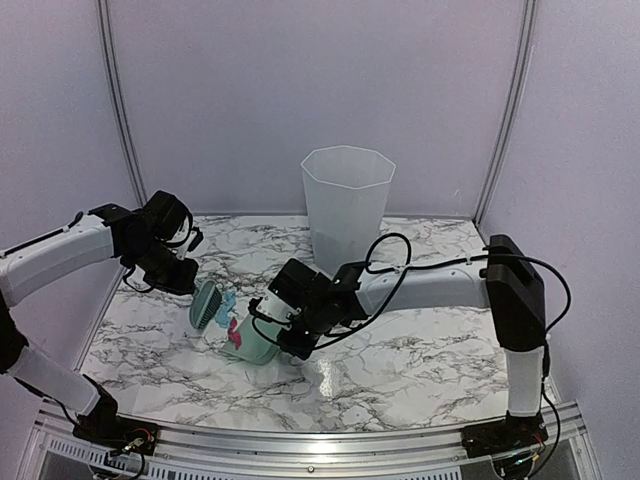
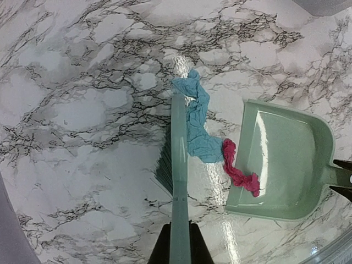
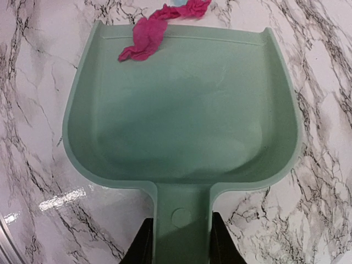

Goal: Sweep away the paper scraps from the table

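Marble table [image 1: 420,360], pink scrap [image 3: 146,36] on dustpan [image 3: 187,110]

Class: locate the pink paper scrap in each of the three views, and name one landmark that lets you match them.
Top external: pink scrap left of centre, at the dustpan's mouth.
Left wrist: pink scrap right of centre, across the dustpan's front lip, next to the blue scrap.
Right wrist: pink scrap at the top, draped over the dustpan's front lip.
Shared landmark: the dustpan.
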